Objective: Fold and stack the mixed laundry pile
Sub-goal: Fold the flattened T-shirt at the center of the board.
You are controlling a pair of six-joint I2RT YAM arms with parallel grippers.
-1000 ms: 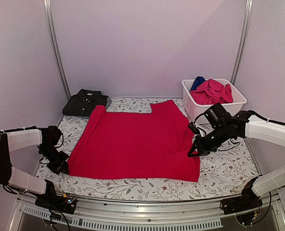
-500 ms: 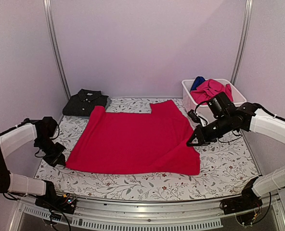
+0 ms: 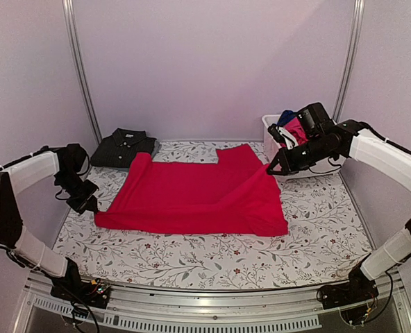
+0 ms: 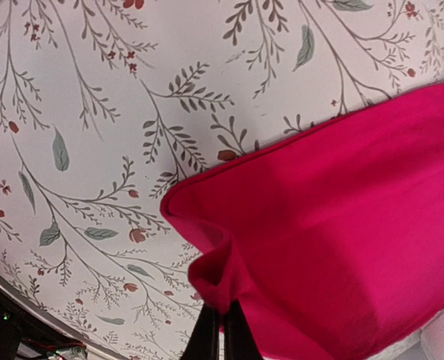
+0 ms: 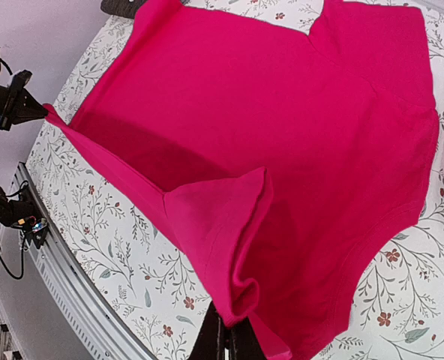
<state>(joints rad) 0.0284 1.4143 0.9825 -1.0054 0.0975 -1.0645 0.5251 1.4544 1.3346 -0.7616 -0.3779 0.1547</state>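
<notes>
The red tee (image 3: 191, 194) lies spread on the floral cloth, its near left corner and right side lifted. My left gripper (image 3: 89, 205) is shut on the tee's near left corner (image 4: 214, 289) and holds it just above the cloth. My right gripper (image 3: 270, 168) is shut on the tee's right side (image 5: 244, 300) and holds it raised near the tub. The dark charcoal polo (image 3: 124, 147) lies folded at the back left. The magenta-pink garment (image 3: 297, 130) and the royal blue one (image 3: 284, 117) sit in the white tub, partly hidden by my right arm.
The white plastic tub (image 3: 269, 129) stands at the back right, close behind my right gripper. The floral leaf-patterned cloth (image 3: 212, 260) covers the table. Metal posts rise at the back left and back right. The table's front rail runs along the bottom.
Both grippers have lifted parts of the tee and carried them toward the back. The tee's near edge has drawn away from the front, folding over.
</notes>
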